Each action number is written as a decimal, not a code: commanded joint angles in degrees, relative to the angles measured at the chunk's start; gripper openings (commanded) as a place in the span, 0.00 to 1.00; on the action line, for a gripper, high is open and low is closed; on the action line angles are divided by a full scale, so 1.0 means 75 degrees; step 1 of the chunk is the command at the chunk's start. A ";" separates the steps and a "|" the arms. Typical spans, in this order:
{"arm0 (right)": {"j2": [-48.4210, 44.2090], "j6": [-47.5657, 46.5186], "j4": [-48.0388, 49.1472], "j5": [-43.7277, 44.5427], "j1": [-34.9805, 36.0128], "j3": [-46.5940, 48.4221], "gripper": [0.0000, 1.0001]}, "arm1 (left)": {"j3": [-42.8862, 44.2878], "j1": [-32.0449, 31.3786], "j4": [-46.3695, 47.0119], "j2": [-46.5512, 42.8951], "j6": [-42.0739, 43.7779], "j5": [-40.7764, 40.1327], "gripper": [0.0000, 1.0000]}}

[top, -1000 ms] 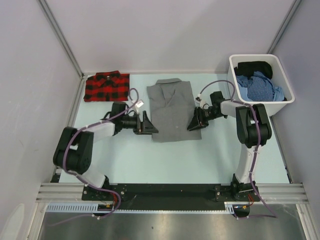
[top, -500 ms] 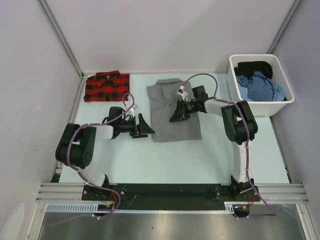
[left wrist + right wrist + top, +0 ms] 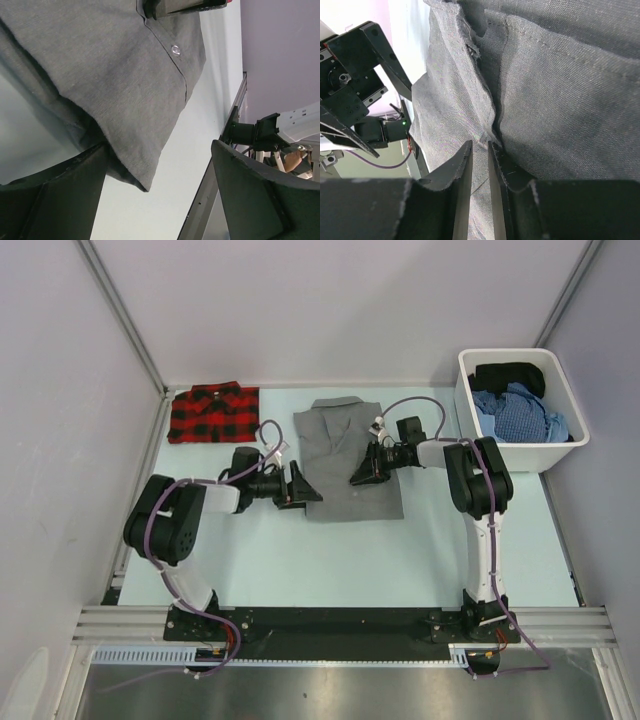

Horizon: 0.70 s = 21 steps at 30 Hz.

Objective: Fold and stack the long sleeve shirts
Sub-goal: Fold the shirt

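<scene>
Grey shirt [image 3: 345, 445] folded, mid-worktop [image 3: 300, 560]. R pincer [image 3: 362, 476] shifting from its right edge to centre, narrowing over crease, grip unclear. L pincer [image 3: 308, 490] staying wide at left hem. Plaid shirt [image 3: 212, 412] far-left; more folding prob next.

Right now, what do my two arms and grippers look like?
The left arm and right arm have white links with chunky black joint housings. A purple cable loops along each, with a small white tag near the wrist. The left gripper and right gripper are matte black with broad, wedge-shaped fingers.
</scene>
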 commanded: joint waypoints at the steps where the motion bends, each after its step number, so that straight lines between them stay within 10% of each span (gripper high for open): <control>1: 0.0048 -0.0085 0.0073 0.0636 0.0012 -0.0045 0.24 | 0.0333 -0.0270 0.0502 0.0178 -0.0290 0.0307 0.86; 21: -0.0057 -0.0167 -0.0149 0.0684 -0.0152 0.0013 0.24 | 0.0027 -0.0013 -0.3946 -0.0805 0.2461 0.0401 0.68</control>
